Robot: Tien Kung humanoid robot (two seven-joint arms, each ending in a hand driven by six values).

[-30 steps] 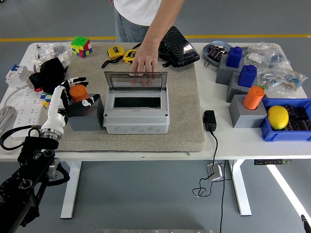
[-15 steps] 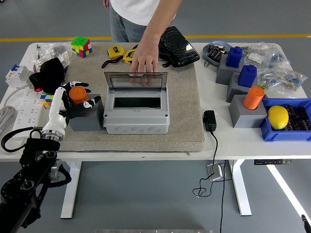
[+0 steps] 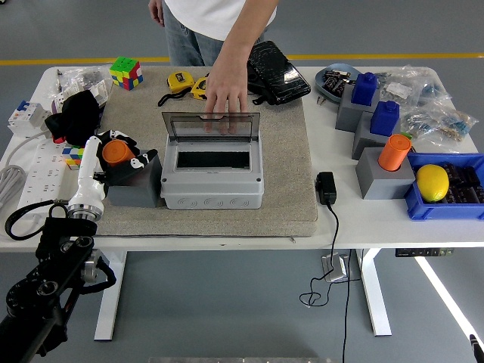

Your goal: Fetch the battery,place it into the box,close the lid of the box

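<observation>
Orange battery (image 3: 116, 152) tilted in grey holder left of box, grey box (image 3: 212, 179) sitting mid-mat, clear lid (image 3: 211, 125) standing open

Box (image 3: 212, 181) grey matt plastic, lid (image 3: 211, 125) clear; mat (image 3: 291, 178) seemingly rough cloth.

Change log: left hand closing on orange battery

I note my left hand (image 3: 119, 156) has shifted slightly right along the table's left side; its fingers, spread behind the orange battery (image 3: 116, 152) a second ago, now wrap it atop the grey block (image 3: 136, 185). The battery sits slightly lower and tilted. The person (image 3: 219, 19) at the far side has leaned left.
</observation>
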